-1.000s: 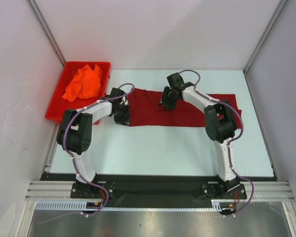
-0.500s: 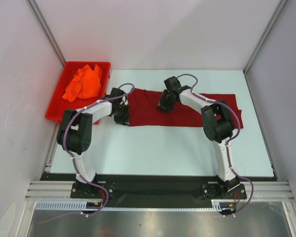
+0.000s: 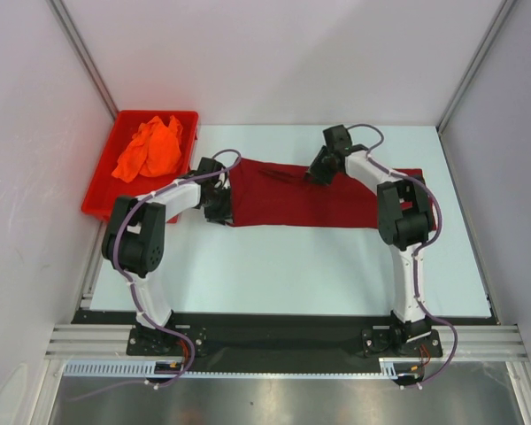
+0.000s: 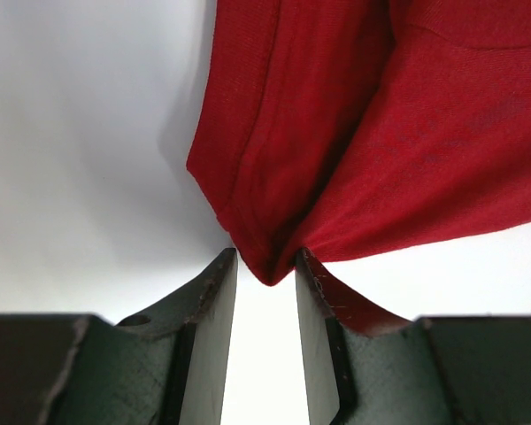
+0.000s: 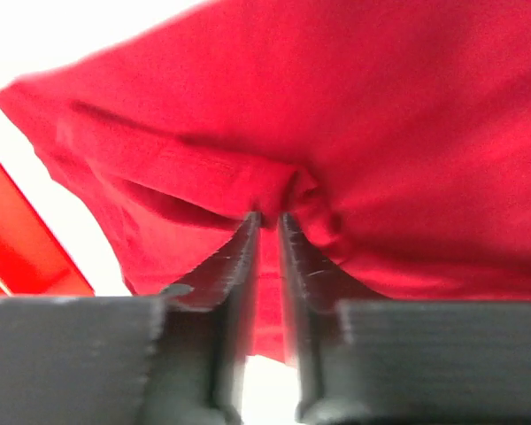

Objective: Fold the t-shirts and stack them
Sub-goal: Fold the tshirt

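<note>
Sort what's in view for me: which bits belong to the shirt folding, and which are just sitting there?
Job: maroon t-shirt, spread on the table; orange t-shirt, crumpled in the red bin; right hand, pinching a maroon fold; left hand, at the maroon shirt's left edge.
Lying about: red bin; table.

Shining bright and even across the top view, leaving faint, soft shadows on the pale worktop (image 3: 274, 266). Glinting off the metal strip (image 3: 292, 403) along the bottom edge. Blowing out to near white behind the maroon shirt (image 4: 380, 133) in both wrist views. Smearing the right wrist picture, blurring cloth folds and gripper fingers (image 5: 226, 283) alike. Rendering the left wrist picture sharper, pooling grey shadow beside the cloth's edge.
</note>
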Tool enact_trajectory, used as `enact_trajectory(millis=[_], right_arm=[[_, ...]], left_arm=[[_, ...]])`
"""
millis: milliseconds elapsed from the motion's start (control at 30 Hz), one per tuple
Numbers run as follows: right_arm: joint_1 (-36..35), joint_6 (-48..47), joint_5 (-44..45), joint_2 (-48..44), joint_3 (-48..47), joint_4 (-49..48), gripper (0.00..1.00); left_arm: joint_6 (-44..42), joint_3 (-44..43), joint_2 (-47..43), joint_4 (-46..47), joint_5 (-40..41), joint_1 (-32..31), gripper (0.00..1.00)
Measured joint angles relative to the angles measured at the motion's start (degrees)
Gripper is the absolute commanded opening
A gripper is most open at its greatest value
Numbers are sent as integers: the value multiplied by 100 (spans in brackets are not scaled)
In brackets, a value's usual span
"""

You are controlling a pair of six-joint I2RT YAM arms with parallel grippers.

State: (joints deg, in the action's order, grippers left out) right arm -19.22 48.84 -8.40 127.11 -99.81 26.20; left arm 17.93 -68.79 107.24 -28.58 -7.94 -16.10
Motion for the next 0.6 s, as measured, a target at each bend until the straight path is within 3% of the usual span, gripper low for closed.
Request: enact_trajectory(millis=[133,333,600], right_arm=[[382,-254,-9,157,-393,7,58],[750,-1021,-85,393,-1084,319,61],[704,-1910,87,341,-1110,938,61]], left_arm=[[0,7,-4,7,-9,0,38],[2,7,-31,-28,-24,0,39],[118,-50,-385,-111,-339,7,41]])
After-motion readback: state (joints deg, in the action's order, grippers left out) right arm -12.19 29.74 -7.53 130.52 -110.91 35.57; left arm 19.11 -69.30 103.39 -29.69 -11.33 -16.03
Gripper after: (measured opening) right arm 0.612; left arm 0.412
